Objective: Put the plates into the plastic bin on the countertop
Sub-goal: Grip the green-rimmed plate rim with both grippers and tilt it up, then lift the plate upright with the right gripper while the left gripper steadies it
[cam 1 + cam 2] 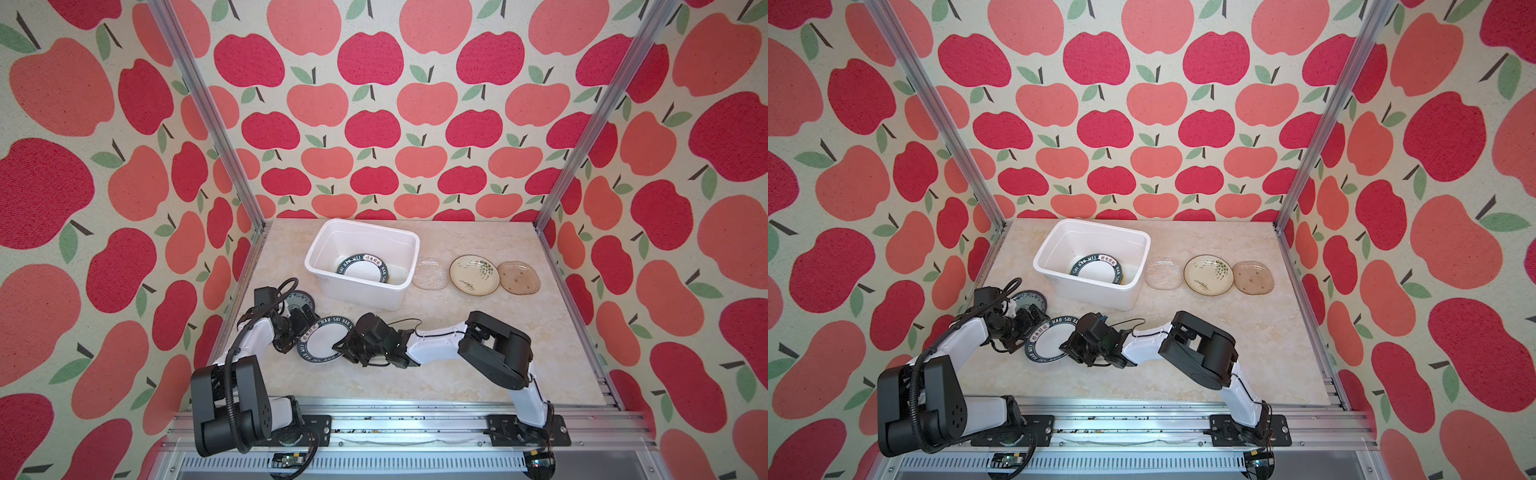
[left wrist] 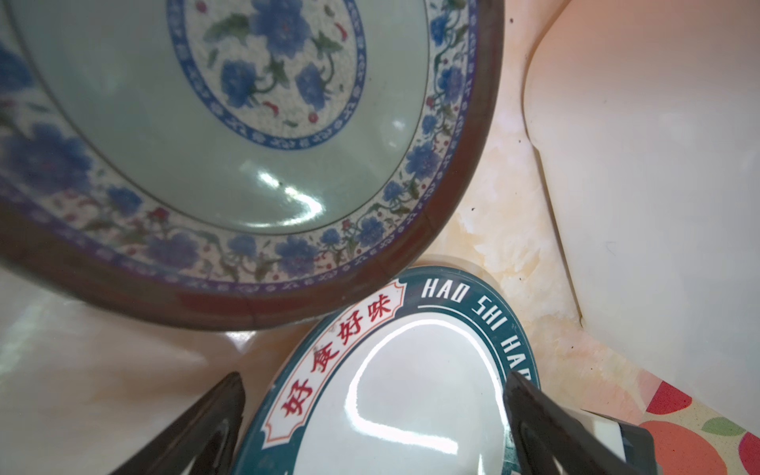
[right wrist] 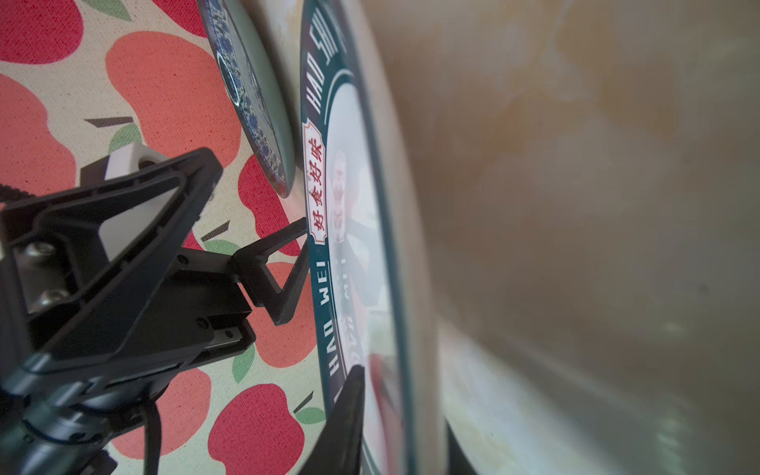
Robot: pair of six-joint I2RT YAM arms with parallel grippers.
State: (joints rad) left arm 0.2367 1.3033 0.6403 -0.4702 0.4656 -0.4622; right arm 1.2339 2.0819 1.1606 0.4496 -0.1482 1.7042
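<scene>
Right claw pinches the green-rimmed plate near the bin holding its twin; my left claw gapes opposite.

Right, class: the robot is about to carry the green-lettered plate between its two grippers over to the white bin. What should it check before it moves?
1. right gripper gripping the lettered plate: ok, one finger on each face of the rim.
2. left gripper open: ok, jaws wide, but they flank the plate's far edge.
3. Room in the bin: ok, only a second lettered plate lies inside, with bare floor beside it.
4. floral plate apart from the lettered plate: cannot tell; their rims meet or overlap in the left wrist view.
5. Lettered plate lifted off the countertop: cannot tell.
</scene>
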